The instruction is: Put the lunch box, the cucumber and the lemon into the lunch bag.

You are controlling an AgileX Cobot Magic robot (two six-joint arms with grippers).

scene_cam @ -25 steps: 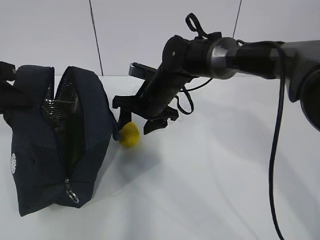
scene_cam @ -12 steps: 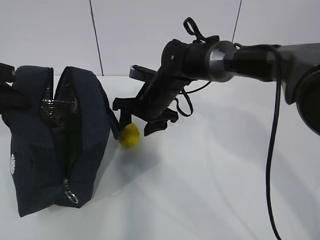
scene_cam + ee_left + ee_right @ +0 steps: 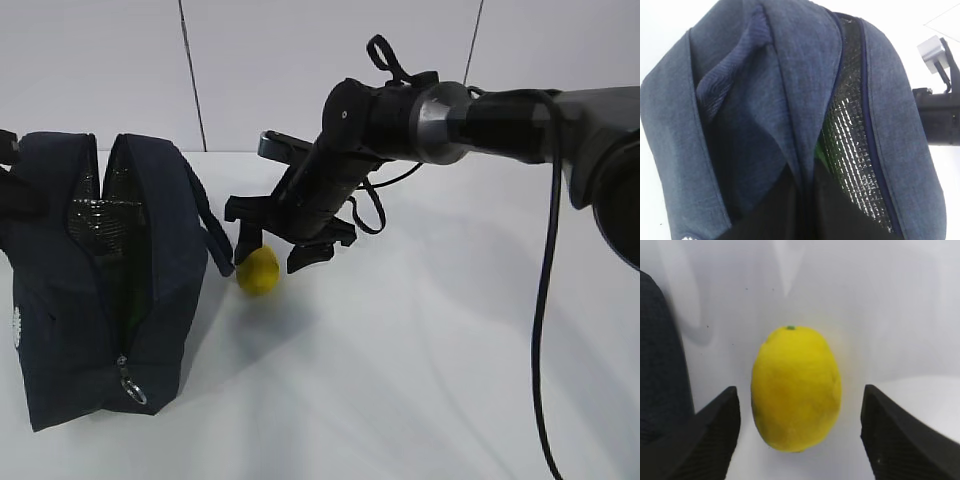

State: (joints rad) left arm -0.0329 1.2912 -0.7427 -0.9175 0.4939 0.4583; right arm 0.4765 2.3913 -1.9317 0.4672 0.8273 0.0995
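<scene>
My right hand (image 3: pixel 277 245) spread, straddling lemon (image 3: pixel 258 270) on tabletop (image 3: pixel 420 340), just beside open bag (image 3: pixel 100 290). Fingers (image 3: pixel 710 435) not yet touching. Risk: lemon rolls off if pads close off-centre, or finger snags bag wall. Left hand state: closed.

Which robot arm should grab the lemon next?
The right one, most likely. Its open gripper already has a finger on each side of the lemon on the table. The left arm is at the bag, and its gripper is only partly in view.
</scene>
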